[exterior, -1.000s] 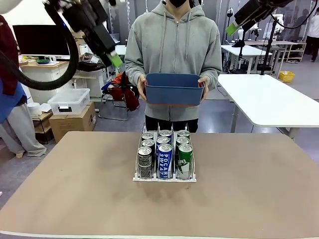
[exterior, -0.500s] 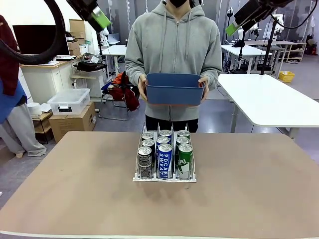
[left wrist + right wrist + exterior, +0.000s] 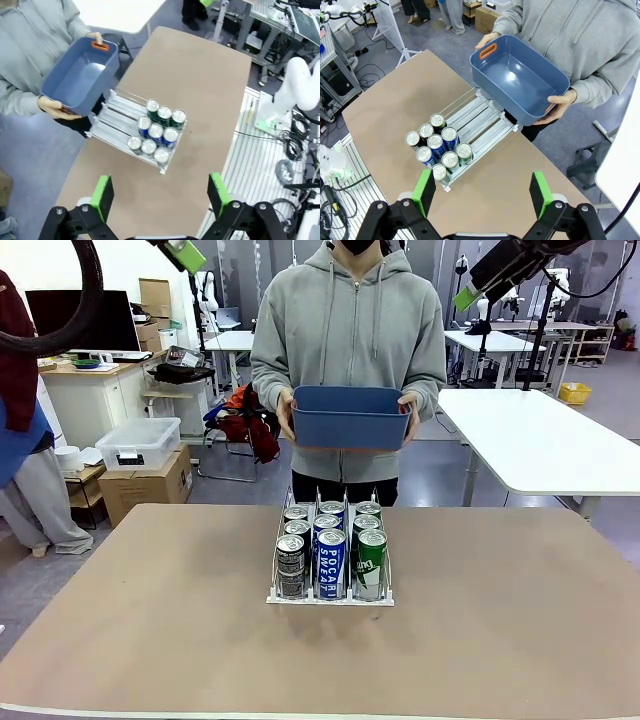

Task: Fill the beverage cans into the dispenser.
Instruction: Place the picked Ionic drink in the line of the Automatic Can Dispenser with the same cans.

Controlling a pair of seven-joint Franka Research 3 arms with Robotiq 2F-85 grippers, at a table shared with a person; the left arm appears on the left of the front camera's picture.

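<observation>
Dispenser (image 3: 330, 596): clear three-lane rack, white base, centre of my front view. Beverage cans (image 3: 331, 562): nine upright, three per lane; black-silver left, blue-white middle, green right, crowding the low front lip.

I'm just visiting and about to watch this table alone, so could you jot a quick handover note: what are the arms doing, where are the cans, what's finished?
Left gripper: open, empty, raised high above the table.
Right gripper: open, empty, also raised high.
Nine beverage cans stand in the dispenser, three per lane, at its front end on the robot's side.
The person's hands hold an empty blue bin beyond the table's far edge.
Filling looks done; nothing obvious remains.
</observation>
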